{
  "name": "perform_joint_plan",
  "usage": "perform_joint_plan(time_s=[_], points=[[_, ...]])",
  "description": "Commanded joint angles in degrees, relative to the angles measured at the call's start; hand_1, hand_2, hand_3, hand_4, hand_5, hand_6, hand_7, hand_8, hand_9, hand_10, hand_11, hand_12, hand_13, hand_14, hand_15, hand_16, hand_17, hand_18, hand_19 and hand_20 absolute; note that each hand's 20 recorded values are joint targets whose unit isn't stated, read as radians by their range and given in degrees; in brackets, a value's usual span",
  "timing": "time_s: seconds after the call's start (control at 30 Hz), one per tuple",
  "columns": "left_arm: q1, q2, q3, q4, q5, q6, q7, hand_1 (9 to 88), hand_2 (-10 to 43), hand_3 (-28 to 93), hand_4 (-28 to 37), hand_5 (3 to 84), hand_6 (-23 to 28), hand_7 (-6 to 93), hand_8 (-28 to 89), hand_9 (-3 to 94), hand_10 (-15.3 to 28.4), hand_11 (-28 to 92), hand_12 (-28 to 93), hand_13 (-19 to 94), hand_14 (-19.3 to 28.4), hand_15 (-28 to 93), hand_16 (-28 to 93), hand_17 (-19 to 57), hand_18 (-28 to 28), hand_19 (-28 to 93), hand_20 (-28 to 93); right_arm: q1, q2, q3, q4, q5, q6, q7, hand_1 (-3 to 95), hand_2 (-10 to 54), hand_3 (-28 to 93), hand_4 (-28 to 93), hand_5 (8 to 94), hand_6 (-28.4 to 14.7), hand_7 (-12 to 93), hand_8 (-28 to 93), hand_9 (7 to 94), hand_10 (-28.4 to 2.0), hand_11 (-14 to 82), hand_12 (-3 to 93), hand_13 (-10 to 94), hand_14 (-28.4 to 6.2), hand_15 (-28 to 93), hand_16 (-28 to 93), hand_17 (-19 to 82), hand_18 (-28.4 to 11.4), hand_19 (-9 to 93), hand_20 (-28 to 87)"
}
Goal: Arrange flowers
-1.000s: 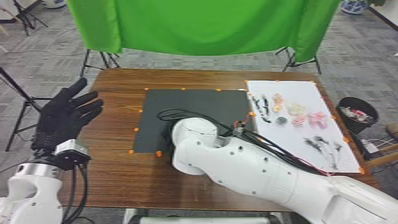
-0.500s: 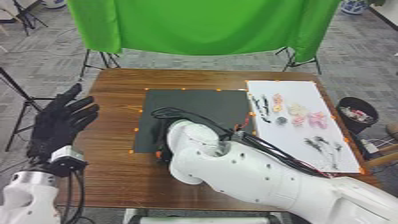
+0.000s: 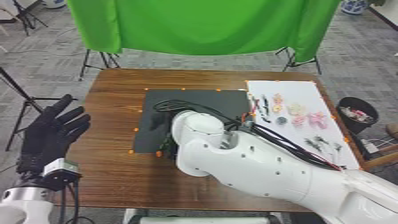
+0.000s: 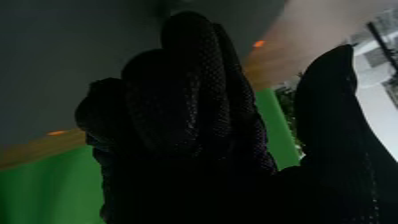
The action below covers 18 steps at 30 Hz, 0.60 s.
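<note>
Green cloth (image 3: pixel 195 27) is hung beyond the counter (image 3: pixel 115 180), the spread left hand (image 3: pixel 46 140) has been drawn back, the right hand (image 3: pixel 171 148) held fingers together.

Head view: high up, robot's side, facing forward and down. Well back: table (image 3: pixel 115 185) mid-frame, floor (image 3: pixel 178 64) around it, green cloth (image 3: pixel 187 25) across the top. Right wrist view: on the right arm (image 3: pixel 258 162), right up against the right hand (image 3: pixel 170 150), facing out past its fingers. Reads upside down: mat (image 4: pixel 71 55) upper left, cloth lower left. Shared: mat, table edge, cloth.
</note>
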Motion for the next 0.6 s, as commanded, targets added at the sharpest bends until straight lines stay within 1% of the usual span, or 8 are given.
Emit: perform_joint_plan(time_s=[0.03, 0.1, 0.13, 0.2, 0.23, 0.27, 0.47, 0.6], points=[[0.7, -0.58, 0.30, -0.11, 0.19, 0.17, -0.07, 29.7, 6.1, 64, -20.5, 35.4, 8.7, 9.8, -8, 31.2, 19.4, 27, 11, 19, 26.1, 53, -11, -8.4, 25.0, 46, 3, -1.1, 2.0, 0.7, 1.5, 2.4, -2.5, 1.1, 12.3, 13.2, 79, -11, 71.6, -13.0, 16, -8, 84.1, -20.3, 35.7, 20.7, 84, -11.3, 64, 16, 62, -16.6, 93, 20], [0.3, -0.02, 0.83, -0.02, -0.22, 0.48, 0.42, 29.6, 6.1, 64, -20.6, 35.4, 8.7, 9.7, -8, 31.2, 19.4, 27, 11, 19, 26.1, 53, -11, -8.4, 25.1, 46, 3, -1.2, 1.5, 1.1, 2.6, 3.9, -2.5, 1.1, 11.5, 14.2, 78, -11, 70.4, -13.3, 14, -8, 83.7, -20.3, 35.8, 20.9, 83, -11.6, 64, 16, 62, -16.9, 93, 21], [-0.1, -0.40, 0.92, 0.07, 0.13, 0.30, -0.03, 29.6, 6.1, 65, -20.6, 35.4, 8.7, 9.7, -8, 31.2, 19.4, 27, 11, 19, 26.1, 53, -11, -8.4, 25.1, 46, 3, -1.2, 1.5, 1.2, 2.9, 4.2, -2.5, 0.9, 11.0, 14.7, 78, -11, 69.6, -13.2, 14, -8, 82.5, -20.6, 36.4, 21.2, 82, -12.1, 65, 16, 61, -17.1, 93, 21], [0.0, -0.28, 0.83, 0.09, 0.16, 0.32, 0.00, 29.6, 6.1, 65, -20.6, 35.4, 8.7, 9.7, -8, 31.2, 19.3, 27, 11, 19, 26.1, 53, -11, -8.4, 25.1, 47, 3, -1.1, 0.9, 1.1, 3.4, 4.6, -2.5, 0.5, 10.5, 15.2, 77, -12, 67.3, -12.7, 13, -8, 80.7, -20.9, 37.6, 21.5, 81, -12.7, 66, 17, 61, -17.2, 93, 21], [-0.4, -1.29, 0.73, 0.10, 0.93, 0.03, -0.88, 29.6, 6.1, 65, -20.6, 35.4, 8.7, 9.7, -8, 31.2, 19.3, 27, 11, 19, 26.1, 53, -11, -8.4, 25.1, 46, 3, -1.2, 0.6, 1.0, 3.4, 4.4, -2.0, 0.1, 10.3, 15.2, 77, -12, 66.0, -12.4, 12, -8, 80.1, -21.0, 38.1, 21.5, 81, -12.9, 66, 17, 60, -17.3, 93, 21], [-0.4, -1.63, 0.65, 0.16, 1.16, -0.23, -0.97, 29.6, 6.1, 65, -20.6, 35.4, 8.7, 9.7, -8, 31.2, 19.3, 27, 11, 19, 26.1, 53, -11, -8.3, 25.1, 46, 3, -1.2, 0.3, 0.8, 3.5, 4.2, -1.7, -0.2, 10.2, 15.3, 77, -12, 65.4, -12.2, 12, -8, 79.8, -21.2, 38.3, 21.5, 81, -12.9, 66, 17, 60, -17.3, 93, 21], [-2.5, -1.01, 1.69, 0.70, 1.32, -0.59, -1.49, 29.6, 6.1, 65, -20.7, 35.4, 8.8, 9.7, -8, 31.2, 19.4, 27, 11, 19, 26.2, 52, -11, -8.3, 25.0, 46, 3, -0.9, -1.6, 0.2, 4.8, 4.4, -1.1, -1.0, 9.2, 16.5, 76, -13, 64.0, -11.3, 11, -8, 79.4, -21.4, 38.9, 21.5, 80, -13.1, 67, 16, 60, -17.5, 93, 21], [-3.0, -0.87, 2.13, 0.90, 1.35, -0.65, -1.51, 29.7, 6.1, 65, -20.7, 35.4, 8.8, 9.6, -8, 31.2, 19.3, 27, 11, 19, 26.1, 52, -11, -8.3, 25.0, 46, 3, 0.1, -2.2, -1.0, 5.6, 4.8, 0.3, -1.3, 8.9, 16.7, 76, -13, 63.1, -10.8, 11, -8, 79.0, -21.5, 39.4, 21.7, 80, -13.1, 67, 16, 60, -17.8, 93, 21]])
